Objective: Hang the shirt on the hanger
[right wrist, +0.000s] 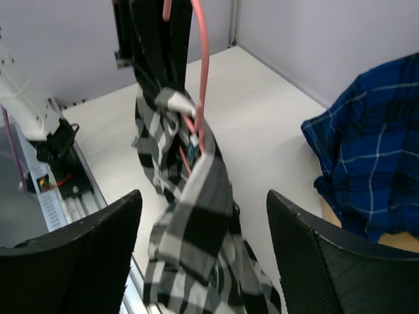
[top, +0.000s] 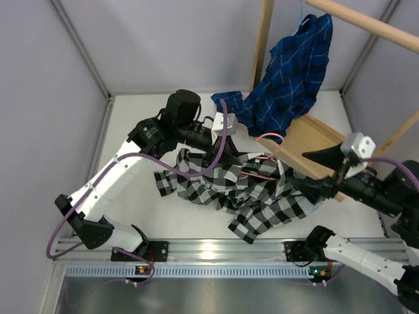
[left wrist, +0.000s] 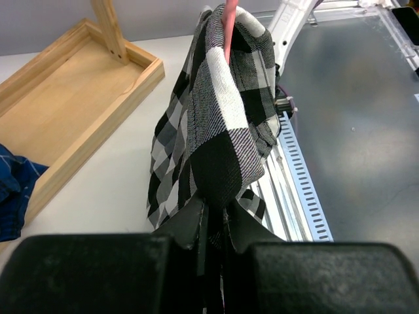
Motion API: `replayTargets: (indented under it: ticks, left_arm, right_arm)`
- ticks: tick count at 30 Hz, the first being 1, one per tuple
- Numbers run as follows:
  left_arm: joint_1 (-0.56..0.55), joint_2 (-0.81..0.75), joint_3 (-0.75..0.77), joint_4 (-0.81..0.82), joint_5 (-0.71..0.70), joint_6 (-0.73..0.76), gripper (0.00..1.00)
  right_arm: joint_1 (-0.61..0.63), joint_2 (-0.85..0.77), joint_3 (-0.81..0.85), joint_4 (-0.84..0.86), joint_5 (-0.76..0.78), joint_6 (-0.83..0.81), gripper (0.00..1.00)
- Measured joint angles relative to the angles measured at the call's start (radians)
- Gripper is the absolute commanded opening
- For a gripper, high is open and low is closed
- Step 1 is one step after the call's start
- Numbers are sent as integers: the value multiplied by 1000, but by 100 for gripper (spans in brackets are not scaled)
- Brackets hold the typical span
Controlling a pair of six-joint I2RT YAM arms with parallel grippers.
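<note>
One thin pinch by the closed left hand holds the shirt, hanger inside, mid-desk; right hand gapes open, so fabric may slip.

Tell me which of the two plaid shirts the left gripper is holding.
The black-and-white check shirt: its fabric is pinched in the left gripper. The blue plaid shirt hangs on the wooden frame behind, ungripped.

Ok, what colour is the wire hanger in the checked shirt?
Pink. The thin wire clothes hanger shows best in the right wrist view.
</note>
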State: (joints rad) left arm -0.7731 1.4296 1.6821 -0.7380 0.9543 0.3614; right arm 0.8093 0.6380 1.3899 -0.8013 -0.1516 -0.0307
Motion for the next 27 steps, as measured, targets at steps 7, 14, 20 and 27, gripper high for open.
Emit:
replayTargets:
  ticks: [7, 14, 20, 27]
  left_arm:
    - [0, -24, 0, 0, 102, 0, 0]
    - [0, -32, 0, 0, 188, -3, 0]
    - [0, -32, 0, 0, 204, -11, 0]
    - [0, -33, 5, -5, 194, -16, 0]
  right_arm:
    - [0, -146, -9, -169, -74, -125, 76]
    - [0, -23, -22, -217, -171, -181, 60]
    - [0, 40, -22, -217, -275, -210, 7]
    - [0, 42, -22, -218, -271, -212, 0]
